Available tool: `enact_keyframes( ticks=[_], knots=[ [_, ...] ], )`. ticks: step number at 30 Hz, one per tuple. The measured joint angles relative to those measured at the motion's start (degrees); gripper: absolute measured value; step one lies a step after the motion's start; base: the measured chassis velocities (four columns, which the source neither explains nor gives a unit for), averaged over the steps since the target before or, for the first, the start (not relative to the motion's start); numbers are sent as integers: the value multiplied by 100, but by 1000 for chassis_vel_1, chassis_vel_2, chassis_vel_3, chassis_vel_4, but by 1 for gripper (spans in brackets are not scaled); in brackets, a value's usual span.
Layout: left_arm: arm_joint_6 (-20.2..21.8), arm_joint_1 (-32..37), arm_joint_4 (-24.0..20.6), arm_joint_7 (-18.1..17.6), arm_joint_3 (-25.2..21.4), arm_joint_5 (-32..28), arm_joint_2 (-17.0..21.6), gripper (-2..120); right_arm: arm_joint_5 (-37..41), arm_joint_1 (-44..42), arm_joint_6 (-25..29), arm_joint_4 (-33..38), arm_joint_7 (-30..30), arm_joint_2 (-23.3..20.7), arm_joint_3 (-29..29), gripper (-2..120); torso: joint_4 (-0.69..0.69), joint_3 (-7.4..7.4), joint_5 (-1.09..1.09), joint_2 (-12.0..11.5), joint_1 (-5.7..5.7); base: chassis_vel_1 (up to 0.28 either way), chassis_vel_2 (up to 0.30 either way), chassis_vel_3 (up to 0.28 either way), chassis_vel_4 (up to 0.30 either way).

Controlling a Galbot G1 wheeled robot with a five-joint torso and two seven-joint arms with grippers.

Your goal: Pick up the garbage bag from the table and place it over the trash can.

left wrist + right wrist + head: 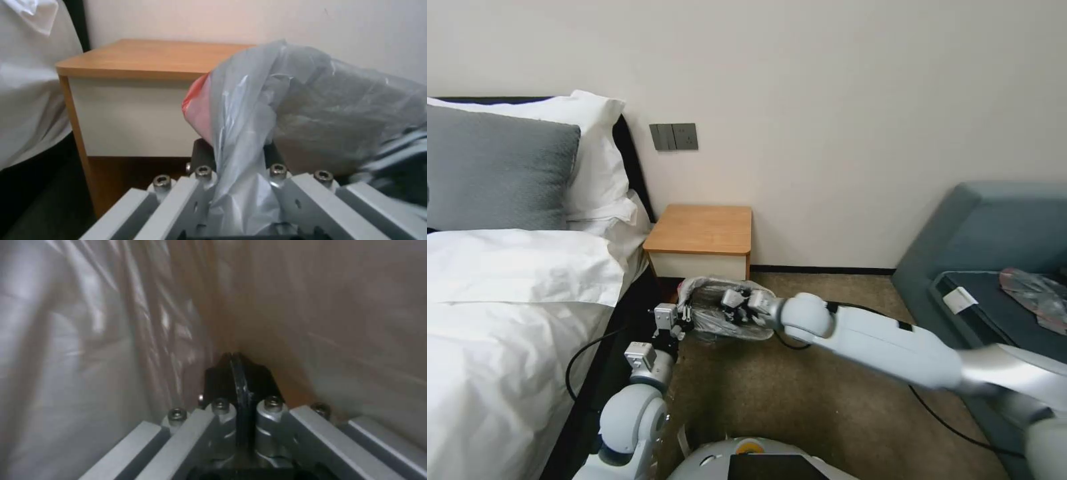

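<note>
The garbage bag (720, 310) is off the table (700, 230) and hangs low in front of the table's white drawer, stretched between our two grippers just above the carpet. Our left gripper (675, 325) sits on the bed side of the table front, and in the left wrist view its jaws are closed tight on a gathered fold of grey film, with the pink-red rim (198, 110) bulging just above the pinch. Our right gripper (735, 301) has reached in from the sofa side and is buried in the bag; in the right wrist view its black fingertips (222, 380) are pressed together with film walls close on either side, and we judge they are clamping a fold of the bag, though the exact bit caught is hard to read.

The bag's long axis runs across the front of the table, from one gripper to the other, and both arms are equally on it. The relation that matters is bag mouth to trash can, and that's where we're stuck: the bin may sit under the film below the table front, but we can't make out a rim through the plastic.
</note>
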Motion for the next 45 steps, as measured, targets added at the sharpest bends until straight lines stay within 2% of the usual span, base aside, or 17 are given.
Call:
enact_keyframes(
  ticks=[7, 13, 20, 21, 25, 26, 28, 31, 33, 34, 36, 37, 38, 39, 41, 42, 45],
  knots=[
    [3, -2, -121, -12, 17, 20, -6, 5, -267, 60, 87, -718, -78, 340, -252, 0, -1, 0, 1, 0, 0, 0, 0, 0, 0],
    [11, 4, -139, -29, 15, 24, -10, 5, -308, 4, 137, -851, -75, 418, -215, 0, 0, 0, 1, 0, 0, 0, 0, 0, 0],
    [88, -19, 34, -106, -43, -240, -52, 5, -276, -616, 170, 335, -71, -211, 548, 0, 0, -1, 2, 0, -1, 0, 0, 0, 0],
    [88, -19, 34, -106, -43, -240, -52, 5, -276, -616, 170, 335, -71, -211, 548, 0, 0, -1, 2, 0, -1, 0, 0, 0, 0],
    [174, -35, 165, -160, -27, -456, -78, 5, -285, -1775, 333, 1219, -198, -954, 1709, 0, -2, -1, 4, 0, 0, 0, 0, 0, 0],
    [174, -35, 165, -160, -27, -456, -78, 5, -285, -1775, 333, 1219, -198, -954, 1709, 0, -2, -1, 4, 0, 0, 0, 0, 0, 0],
    [329, -36, 223, -262, -15, -830, -60, 5, -342, -2540, 609, 1759, -176, -1377, 2514, 0, -5, -1, 2, 0, -1, 0, 0, 0, 0],
    [458, -4, 230, -312, -43, -1068, -64, 5, -349, -2923, 817, 2079, 26, -1495, 2852, 0, -5, -2, 1, 0, -1, 0, 0, 0, 0],
    [566, 48, 216, -361, -80, -1198, -79, 5, -349, -3165, 953, 2252, 224, -1467, 3057, 0, -1, -2, 0, 0, -1, 0, 0, 0, 0],
    [752, 81, 181, -460, -113, -1395, -98, 5, -346, -3496, 1054, 2403, 463, -1315, 3350, 2, 6, -1, 1, 0, -1, 0, 0, 0, 0],
    [1225, -4, 148, -705, -130, -1871, -39, 5, -335, -4296, 1160, 2580, 705, -870, 4286, 10, 2, -1, 3, 0, -1, 0, 0, 0, 0],
    [1225, -4, 148, -705, -130, -1871, -39, 5, -335, -4296, 1160, 2580, 705, -870, 4286, 10, 2, -1, 3, 0, -1, 0, 0, 0, 0],
    [1337, -25, 148, -762, -133, -1981, -15, 5, -325, -4537, 1219, 2590, 747, -708, 4614, 13, 0, -2, 3, 0, -1, 0, 0, 0, 0],
    [1595, -40, 146, -921, -145, -2290, 53, 5, -251, -4972, 1377, 2553, 808, -394, 5284, 20, -4, -1, 2, 0, -1, 0, 0, 0, 0],
    [1796, -41, 144, -1071, -148, -2596, 119, 5, -187, -5406, 1578, 2462, 826, -145, 5925, 30, -3, -1, 2, 0, -1, 0, 0, 0, 0],
    [1796, -41, 144, -1071, -148, -2596, 119, 5, -187, -5406, 1578, 2462, 826, -145, 5925, 30, -3, -1, 2, 0, -1, 0, 0, 0, 0],
    [1955, -2, 168, -1167, -117, -2777, 125, 5, -119, -5793, 1736, 2353, 808, 92, 6491, 41, 0, -1, 2, 0, -1, 0, 0, 0, 0]
  ],
)
